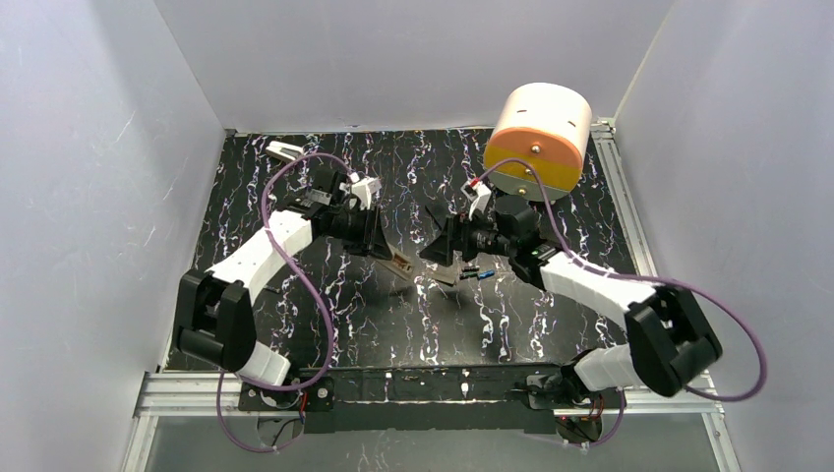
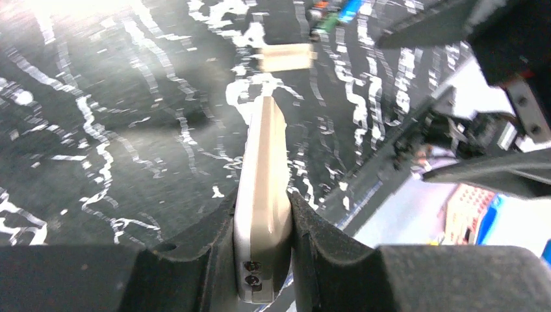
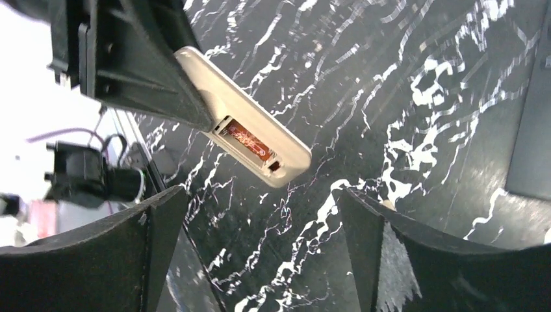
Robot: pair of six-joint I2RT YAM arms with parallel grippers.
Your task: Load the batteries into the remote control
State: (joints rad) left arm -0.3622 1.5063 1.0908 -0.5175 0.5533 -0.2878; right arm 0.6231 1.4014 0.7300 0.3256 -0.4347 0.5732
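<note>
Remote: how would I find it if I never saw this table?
From above, find the black marbled table, then follow the left arm to its gripper near the middle. The remote is the slim white bar pinched there. Unlike the tiny batteries lying nearby, it is long and flat, with an open slot showing something orange-red.

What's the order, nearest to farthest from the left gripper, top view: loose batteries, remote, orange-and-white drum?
1. remote, clamped in the left gripper
2. batteries, lying loose to its right
3. drum, back right corner
</note>
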